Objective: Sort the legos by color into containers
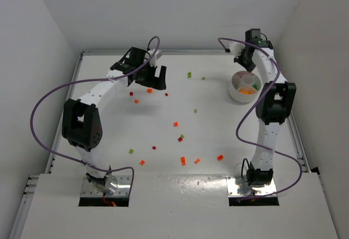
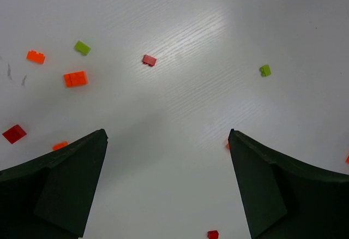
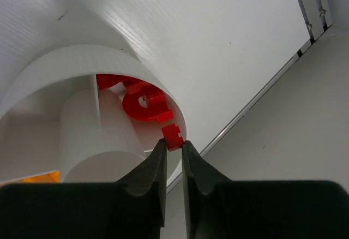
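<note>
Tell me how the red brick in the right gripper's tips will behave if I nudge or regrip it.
Likely stiff and very light: the red brick is hard-looking plastic, far smaller than the right gripper. Held only at the tips, it could slip or pop out. Blocky, so it should tumble, not roll.

The white desk (image 1: 218, 130) carries loose legos (image 1: 175, 124) in 3 colours, red, orange and green, scattered well apart across its middle and left. 3 green ones lie near the far edge, and several orange and red ones lie toward the near edge. A round white dish (image 1: 238, 94) stands at the far right.
</note>
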### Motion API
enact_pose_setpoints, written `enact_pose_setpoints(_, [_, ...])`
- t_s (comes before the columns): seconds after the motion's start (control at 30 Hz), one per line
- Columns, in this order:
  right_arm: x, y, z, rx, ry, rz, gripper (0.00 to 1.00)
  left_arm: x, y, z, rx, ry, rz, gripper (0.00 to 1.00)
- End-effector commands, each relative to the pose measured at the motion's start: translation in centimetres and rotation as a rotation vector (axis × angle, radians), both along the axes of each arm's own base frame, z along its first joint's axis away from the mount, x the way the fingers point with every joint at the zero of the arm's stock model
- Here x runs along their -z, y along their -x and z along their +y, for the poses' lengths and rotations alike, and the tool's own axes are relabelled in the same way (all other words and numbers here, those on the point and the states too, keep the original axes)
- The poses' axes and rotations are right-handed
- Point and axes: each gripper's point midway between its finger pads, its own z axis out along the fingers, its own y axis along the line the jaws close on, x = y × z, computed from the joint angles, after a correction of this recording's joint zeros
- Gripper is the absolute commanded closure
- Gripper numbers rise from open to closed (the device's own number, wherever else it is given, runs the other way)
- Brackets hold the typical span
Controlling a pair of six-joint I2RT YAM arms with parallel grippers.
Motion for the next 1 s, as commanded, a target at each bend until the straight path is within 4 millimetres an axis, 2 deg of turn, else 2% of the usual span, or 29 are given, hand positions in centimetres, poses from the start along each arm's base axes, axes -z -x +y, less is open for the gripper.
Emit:
enact_pose_setpoints(0.0, [-1.0, -0.7, -0.7, 0.003, 0.029, -0.03, 0.83, -1.4, -0.3, -0.7, 0.023, 0.019, -0.035, 0.0])
enact_pose_setpoints(0.23, [-0.6, -0.6, -0.7, 0.002, 0.028, -0.021, 0.68, -1.4, -0.3, -0.7, 0.023, 0.019, -0.035, 0.0])
enact_pose_setpoints(0.33, [-1.1, -0.6, -0.5, -0.003, 0.02, -0.031, 0.65, -1.4, -0.3, -0.7, 0.023, 0.019, -0.035, 0.0])
enact_pose_setpoints(0.4, [-1.5, -0.5, -0.5, 0.005, 0.016, -0.041, 0.66, -1.4, -0.3, -0.7, 0.023, 0.019, -0.035, 0.0])
enact_pose_setpoints(0.47, [-3.1, -0.7, -0.2, 0.02, -0.011, -0.087, 0.66, -1.5, 0.1, -0.8, 0.032, 0.027, -0.032, 0.0])
enact_pose_setpoints(0.5, [-4.5, -1.1, 0.1, 0.027, -0.032, -0.13, 0.67, -1.2, 0.6, -1.4, 0.055, 0.037, -0.019, 0.0])
enact_pose_setpoints(0.53, [-5.5, -1.0, 1.1, 0.037, -0.095, -0.157, 0.69, -1.0, 1.2, -1.3, 0.073, 0.032, -0.017, 0.0])
enact_pose_setpoints(0.57, [-8.3, -1.1, 1.1, 0.052, -0.132, -0.234, 0.69, -0.4, 1.8, -1.6, 0.095, 0.02, -0.009, 0.0])
enact_pose_setpoints(0.6, [-9.7, -0.8, 1.7, 0.053, -0.173, -0.264, 0.69, -0.3, 2.6, -2.4, 0.146, 0.0, -0.025, 0.0])
enact_pose_setpoints(0.63, [-10.1, -0.4, 2.9, 0.055, -0.247, -0.276, 0.69, 0.7, 4.1, -2.7, 0.187, -0.013, -0.002, 0.0])
enact_pose_setpoints(0.67, [-10.8, 0.1, 3.6, 0.048, -0.288, -0.284, 0.69, 1.2, 5.0, -3.2, 0.223, -0.028, -0.003, 0.0])
enact_pose_setpoints(0.7, [-11.9, 1.1, 5.2, 0.01, -0.364, -0.291, 0.66, 2.0, 6.6, -4.1, 0.304, -0.064, -0.002, 0.02])
enact_pose_setpoints(0.73, [-12.0, 2.1, 6.1, -0.003, -0.407, -0.268, 0.61, 3.4, 8.5, -3.8, 0.34, -0.098, 0.024, 0.02])
enact_pose_setpoints(0.77, [-12.1, 3.0, 7.1, -0.031, -0.452, -0.245, 0.58, 4.0, 9.3, -3.8, 0.361, -0.122, 0.024, 0.03])
enact_pose_setpoints(0.8, [-11.8, 5.4, 9.4, -0.089, -0.56, -0.17, 0.58, 4.4, 10.0, -3.5, 0.37, -0.14, 0.027, 0.03])
enact_pose_setpoints(0.83, [-11.5, 6.7, 10.5, -0.113, -0.615, -0.126, 0.58, 5.3, 10.8, -3.1, 0.371, -0.146, 0.045, 0.03])
enact_pose_setpoints(0.87, [-11.1, 7.9, 12.0, -0.185, -0.638, -0.086, 0.58, 4.8, 11.1, -2.5, 0.352, -0.115, 0.05, 0.03])
enact_pose_setpoints(0.9, [-9.1, 10.6, 13.4, -0.23, -0.682, 0.023, 0.58, 4.6, 11.0, -2.2, 0.339, -0.079, 0.057, 0.03])
enact_pose_setpoints(0.93, [-8.5, 12.1, 14.8, -0.291, -0.709, 0.066, 0.58, 4.2, 10.1, -0.8, 0.282, -0.037, 0.066, 0.01])
enact_pose_setpoints(0.97, [-8.9, 13.8, 16.6, -0.396, -0.725, 0.075, 0.58, 4.1, 10.5, -0.8, 0.293, 0.03, 0.096, 0.01])
